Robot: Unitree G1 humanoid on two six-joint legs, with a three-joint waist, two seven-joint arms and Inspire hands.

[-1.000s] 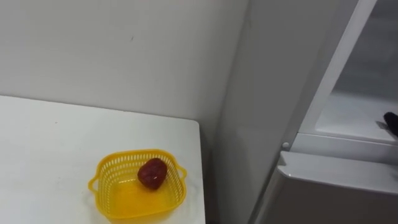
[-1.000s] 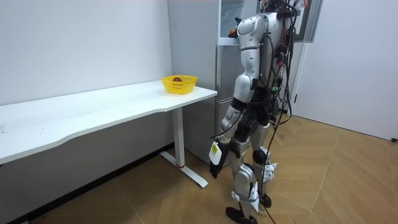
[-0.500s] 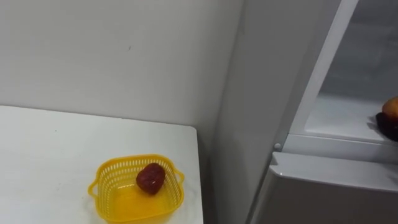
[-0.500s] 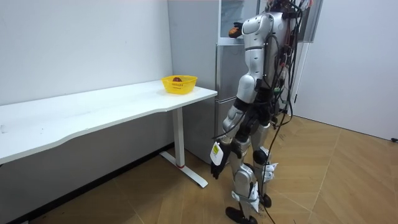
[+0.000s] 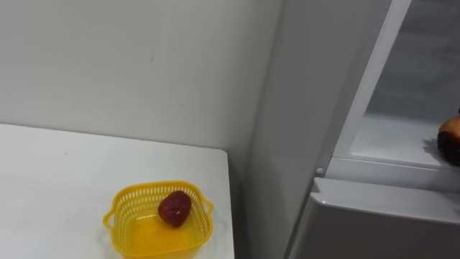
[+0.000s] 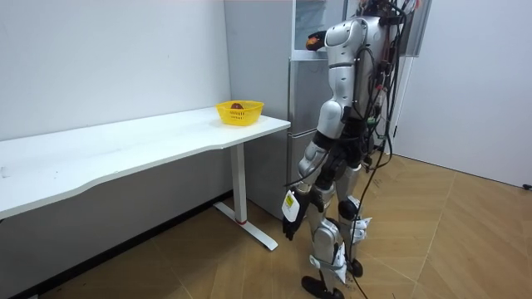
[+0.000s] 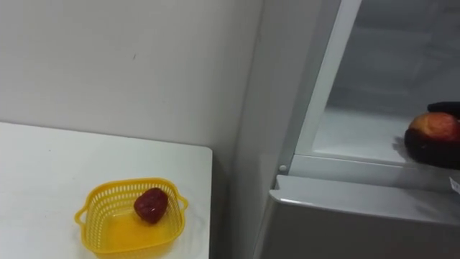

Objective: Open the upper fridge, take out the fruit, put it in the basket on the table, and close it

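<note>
Nearest, a yellow basket (image 7: 129, 208) sits at the corner of the white table (image 7: 43, 165), with a dark red fruit (image 7: 150, 204) inside it. Beyond, in the open upper compartment of the fridge (image 7: 248, 122), the right hand (image 7: 425, 152) is curled round an orange-red fruit (image 7: 435, 126) near the shelf's front edge. The left hand (image 6: 288, 226) hangs by the thigh, its fingers unreadable. A loose hold, or a knock against the door frame, could drop the fruit between fridge and table

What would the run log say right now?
right robot hand: holds orange fruit at upper fridge | yellow basket on table: red fruit inside
</note>
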